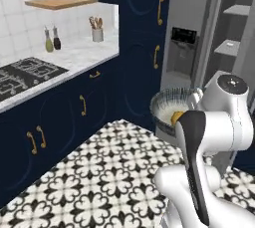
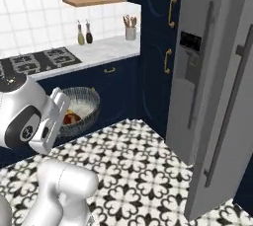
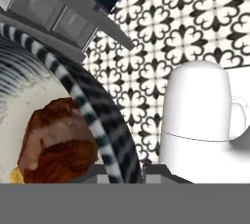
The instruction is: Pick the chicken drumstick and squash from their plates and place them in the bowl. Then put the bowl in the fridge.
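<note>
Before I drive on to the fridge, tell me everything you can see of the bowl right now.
The bowl is round and dark grey, with fluted ribbed sides and a paler inside. It is held up off the patterned floor at the end of the arm, tilted toward the right base camera. Inside lie the reddish-brown chicken drumstick and a bit of the yellow-orange squash. The hand view shows its striped rim running down to the jaws, whose grip itself is hidden.

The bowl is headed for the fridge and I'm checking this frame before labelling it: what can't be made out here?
- Gripper: its fingertips sit on either side of the bowl rim at the hand view's bottom edge; the grip itself is hidden.
- Squash: a yellow sliver in the left base view, behind the arm.
- Chicken drumstick: bone end cut off by the hand view's bottom edge.
- Fridge: its door hides the inside in the right base view.
</note>
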Robot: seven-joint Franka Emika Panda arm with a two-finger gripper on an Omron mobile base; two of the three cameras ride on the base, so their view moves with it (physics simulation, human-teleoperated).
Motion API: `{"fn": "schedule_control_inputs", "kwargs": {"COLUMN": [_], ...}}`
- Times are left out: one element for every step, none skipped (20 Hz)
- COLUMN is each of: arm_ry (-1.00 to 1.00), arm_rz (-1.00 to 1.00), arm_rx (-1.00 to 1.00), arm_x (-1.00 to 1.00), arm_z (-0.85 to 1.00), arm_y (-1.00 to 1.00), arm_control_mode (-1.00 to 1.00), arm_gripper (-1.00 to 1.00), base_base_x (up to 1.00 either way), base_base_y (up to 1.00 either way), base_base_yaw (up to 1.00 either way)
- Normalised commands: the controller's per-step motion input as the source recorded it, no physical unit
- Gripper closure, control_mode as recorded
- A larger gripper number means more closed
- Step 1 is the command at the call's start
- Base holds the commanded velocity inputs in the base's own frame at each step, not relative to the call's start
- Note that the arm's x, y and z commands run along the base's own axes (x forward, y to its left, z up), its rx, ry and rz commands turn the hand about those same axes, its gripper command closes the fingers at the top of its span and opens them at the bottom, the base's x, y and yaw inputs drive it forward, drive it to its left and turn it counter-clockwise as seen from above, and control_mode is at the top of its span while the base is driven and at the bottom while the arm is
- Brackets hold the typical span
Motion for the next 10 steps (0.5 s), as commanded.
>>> {"fn": "schedule_control_inputs", "kwargs": {"arm_ry": [0.0,0.0,0.0,0.0,0.0,0.0,0.0,0.0,0.0,0.0], "arm_rz": [0.0,0.0,0.0,0.0,0.0,0.0,0.0,0.0,0.0,0.0], "arm_rx": [0.0,0.0,0.0,0.0,0.0,0.0,0.0,0.0,0.0,0.0], "arm_x": [0.0,0.0,0.0,0.0,0.0,0.0,0.0,0.0,0.0,0.0], "arm_z": [0.0,0.0,0.0,0.0,0.0,0.0,0.0,0.0,0.0,0.0], "arm_y": [0.0,0.0,0.0,0.0,0.0,0.0,0.0,0.0,0.0,0.0], "arm_control_mode": [1.0,1.0,1.0,1.0,1.0,1.0,1.0,1.0,1.0,1.0], "arm_gripper": [1.0,1.0,1.0,1.0,1.0,1.0,1.0,1.0,1.0,1.0], "base_base_x": [0.89,0.9,0.91,0.93,0.94,0.88,0.89,0.87,0.85,0.84], "base_base_y": [0.72,0.73,0.73,0.73,0.73,0.69,0.71,0.69,0.66,0.56], "base_base_yaw": [-0.67,-0.67,-0.67,-0.67,-0.68,-0.69,-0.69,-0.7,-0.71,-0.71]}}
